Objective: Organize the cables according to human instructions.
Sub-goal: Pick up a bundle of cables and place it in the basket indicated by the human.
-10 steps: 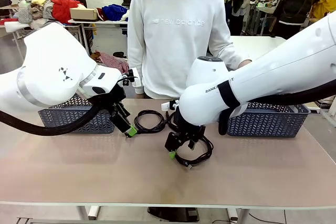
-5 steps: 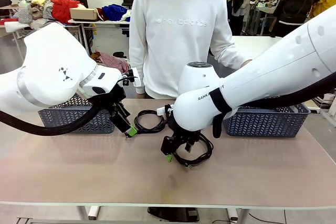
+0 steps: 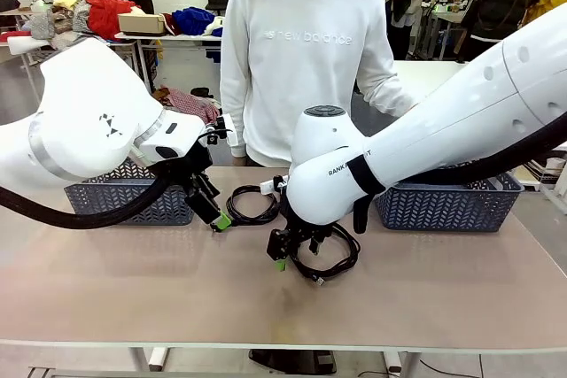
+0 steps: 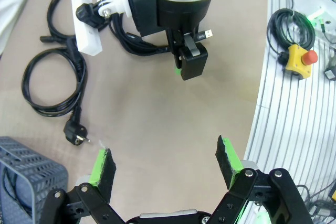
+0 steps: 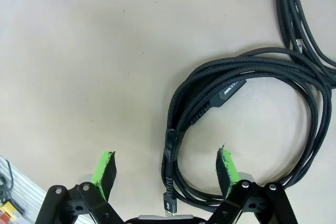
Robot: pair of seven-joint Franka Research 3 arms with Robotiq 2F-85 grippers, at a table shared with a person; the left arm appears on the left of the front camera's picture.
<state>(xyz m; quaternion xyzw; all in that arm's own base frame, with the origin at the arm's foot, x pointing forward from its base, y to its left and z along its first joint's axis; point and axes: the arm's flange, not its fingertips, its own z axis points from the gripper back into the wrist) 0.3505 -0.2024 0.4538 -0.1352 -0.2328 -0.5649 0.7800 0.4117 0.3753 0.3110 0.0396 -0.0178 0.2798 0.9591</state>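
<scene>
Right wrist view: braided black cable (image 5: 231,88) coiled at frame right — slim plug at bottom centre, between right gripper's (image 5: 165,163) spread pads; left gripper (image 4: 165,161) also gapes.

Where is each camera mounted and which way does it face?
Front view: fixed between the arms on the robot's side, facing across the table at the person; left arm and right arm reach in.
Left wrist view: on the left wrist, looking down past open left fingers at the plug cable and right arm.
Right wrist view: on the right wrist, looking down; open right fingers above the braided cable.
Shared: front and right wrist views show the braided cable.
</scene>
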